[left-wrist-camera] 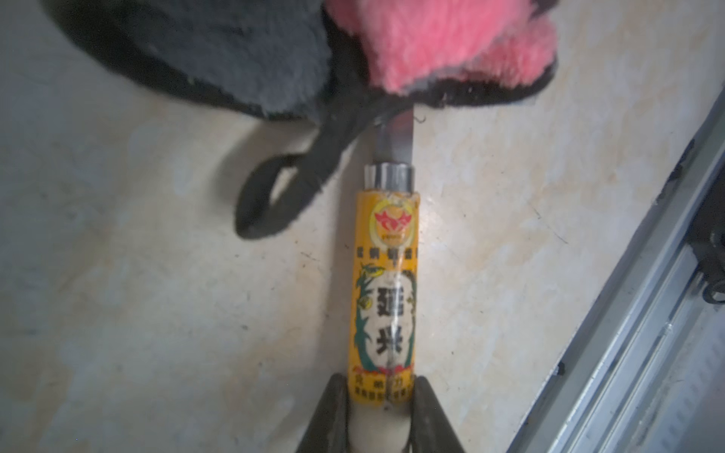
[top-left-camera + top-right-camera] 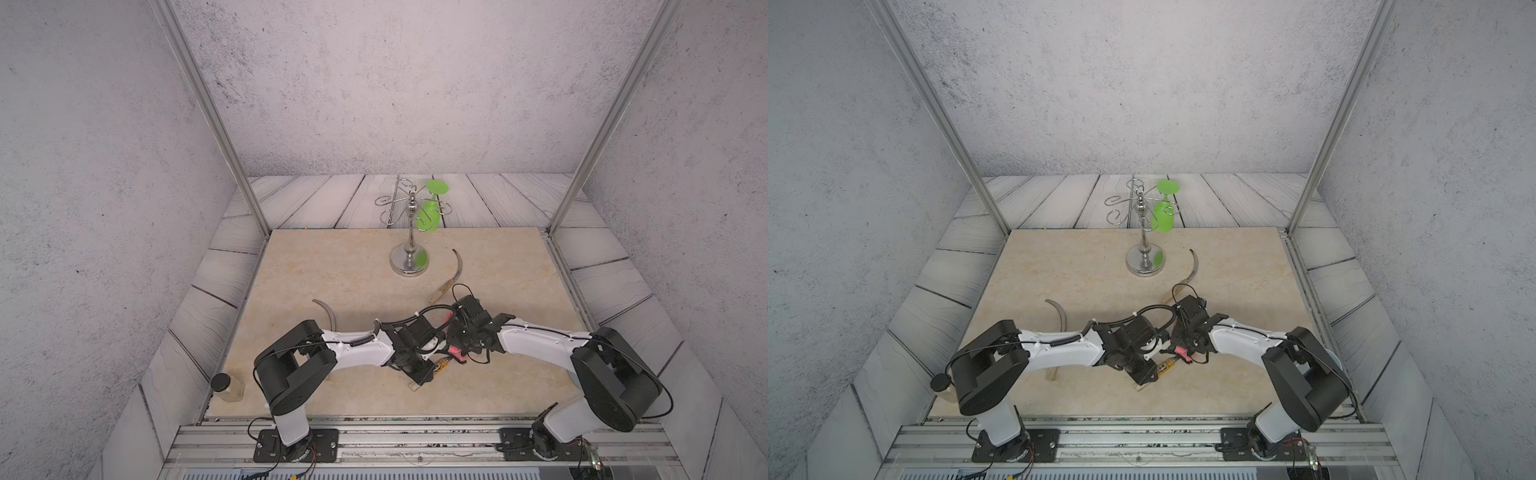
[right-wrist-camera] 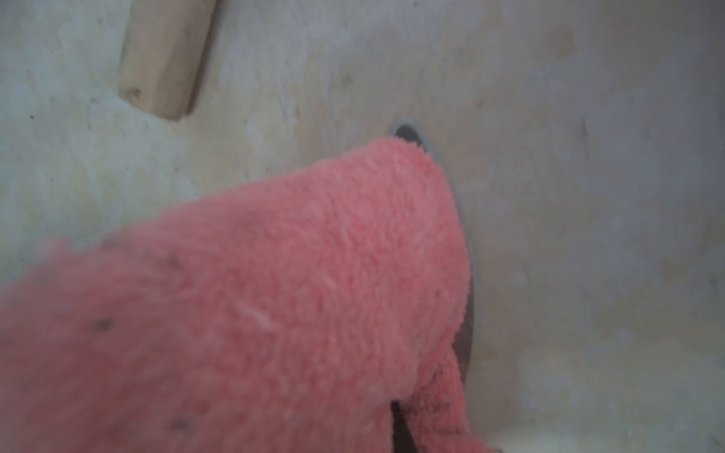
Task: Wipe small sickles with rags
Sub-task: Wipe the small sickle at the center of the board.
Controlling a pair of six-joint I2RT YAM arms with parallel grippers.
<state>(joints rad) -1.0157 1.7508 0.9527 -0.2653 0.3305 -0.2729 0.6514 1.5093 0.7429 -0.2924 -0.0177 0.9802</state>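
Close to the front edge of the table (image 2: pixel 365 405), the left gripper (image 1: pixel 380 392) clamps the labelled sickle (image 1: pixel 386 298) by its handle and the right gripper (image 2: pixel 460 348) pinches the pink rag (image 3: pixel 274 294) over its blade, with the far sickle (image 2: pixel 460 266) and the left sickle (image 2: pixel 330 312) lying well apart.

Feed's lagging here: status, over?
Left gripper shut on yellow-labelled wooden-handled sickle. Right gripper shut on pink terry rag, draped over its blade. Nothing blocking.

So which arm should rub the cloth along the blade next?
Right: the right jaws hold the pink terry rag on the curved grey blade, while the left jaws pin that sickle's yellow-labelled wooden handle.
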